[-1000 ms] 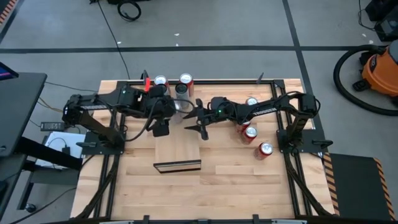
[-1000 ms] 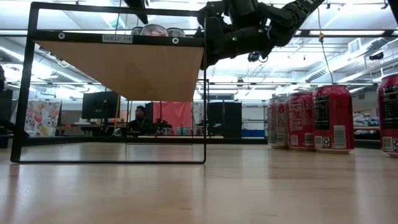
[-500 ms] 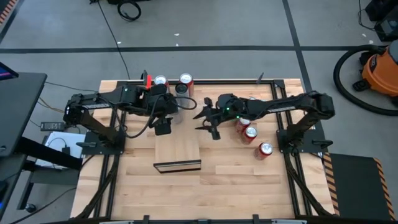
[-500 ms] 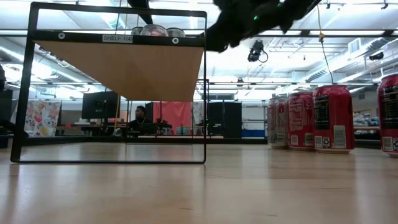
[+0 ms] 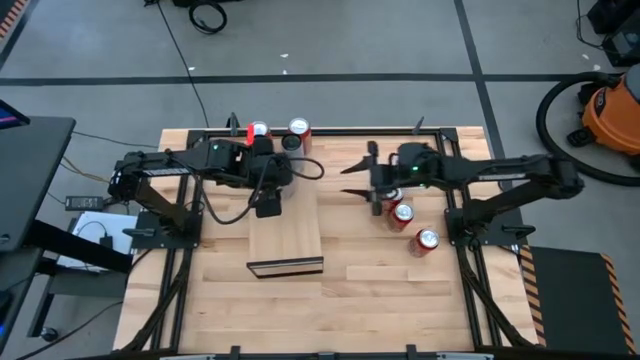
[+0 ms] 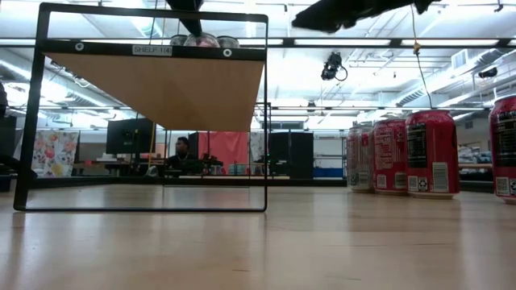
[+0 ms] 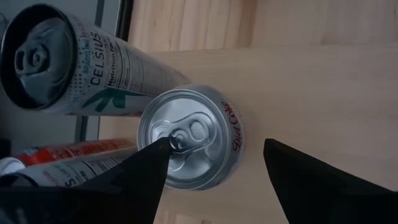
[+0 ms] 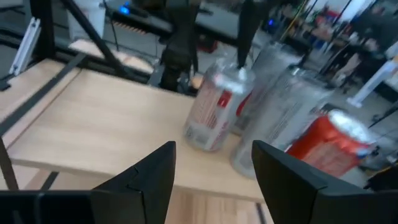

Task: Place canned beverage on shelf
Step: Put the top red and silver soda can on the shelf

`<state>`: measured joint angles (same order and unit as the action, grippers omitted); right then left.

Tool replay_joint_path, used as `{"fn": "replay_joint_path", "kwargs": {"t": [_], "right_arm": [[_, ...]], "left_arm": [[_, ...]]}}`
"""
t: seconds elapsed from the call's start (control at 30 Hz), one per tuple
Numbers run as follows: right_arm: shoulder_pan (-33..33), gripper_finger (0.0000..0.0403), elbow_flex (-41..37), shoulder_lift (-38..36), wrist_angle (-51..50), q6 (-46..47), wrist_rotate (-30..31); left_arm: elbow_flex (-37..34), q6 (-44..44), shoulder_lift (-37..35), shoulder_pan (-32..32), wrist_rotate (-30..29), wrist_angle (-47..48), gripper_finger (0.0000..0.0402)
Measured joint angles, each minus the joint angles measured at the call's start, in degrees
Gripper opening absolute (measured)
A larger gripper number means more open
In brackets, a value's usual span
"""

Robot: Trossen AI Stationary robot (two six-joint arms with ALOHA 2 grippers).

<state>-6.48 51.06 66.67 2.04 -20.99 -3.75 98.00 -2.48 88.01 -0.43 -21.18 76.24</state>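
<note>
The shelf (image 5: 285, 235) is a pale wood slab held up on a black frame (image 6: 32, 121). Several cans stand on its far end: a silver Diet Coke can (image 7: 189, 137), a Celsius can (image 7: 93, 62) and a red one (image 8: 329, 140). My left gripper (image 7: 214, 162) is open and hangs over the Diet Coke can, pointing down, with the can's top between its fingers. My right gripper (image 5: 358, 178) is open and empty, in the air to the right of the shelf. It also shows in its own wrist view (image 8: 214, 177). My left gripper has one fingertip (image 7: 158, 152) over the Diet Coke can's top near the tab (image 7: 180, 138). I cannot tell whether it touches the can. The can stands upright on the shelf.
Three red cans (image 5: 402, 212) (image 5: 427, 240) (image 5: 388, 196) stand on the plank tabletop under and beside my right arm; they show at the right of the low view (image 6: 431, 153). The table's near half (image 5: 330, 300) is bare wood.
My right gripper has drawn back from the shelf's far end toward the table's right edge and has risen, staying open. The Diet Coke can has stayed upright on the shelf. My left gripper has shifted slightly toward the table's right, over the can.
</note>
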Motion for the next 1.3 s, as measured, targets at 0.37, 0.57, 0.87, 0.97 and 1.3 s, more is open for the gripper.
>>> {"fn": "replay_joint_path", "kwargs": {"t": [0.37, 0.57, 0.87, 0.97, 1.3], "right_arm": [[-2.23, 0.0221, -0.12, -10.14, 0.69, -5.35, 0.29], [-3.51, 0.0221, -0.12, -12.42, -4.44, -5.80, -0.24], [-4.95, 0.0221, -0.15, -12.12, -6.29, -6.54, -0.33], [-5.13, 0.0221, -0.15, -12.12, -6.28, -6.48, -0.33], [-5.09, 0.0221, -0.15, -12.10, -6.48, -6.21, -0.45]], "left_arm": [[-0.02, -14.14, 0.00, 0.02, 0.01, -1.18, 0.0237], [-0.09, -12.73, 0.06, -0.48, 0.48, -3.29, 0.0223], [7.06, -5.44, 0.24, -2.37, 0.62, -3.84, 0.0204], [7.74, -5.72, 0.16, -1.71, -0.57, -5.48, 0.0204], [7.43, -5.11, 2.87, -0.59, -0.34, -5.03, 0.0283]]}}
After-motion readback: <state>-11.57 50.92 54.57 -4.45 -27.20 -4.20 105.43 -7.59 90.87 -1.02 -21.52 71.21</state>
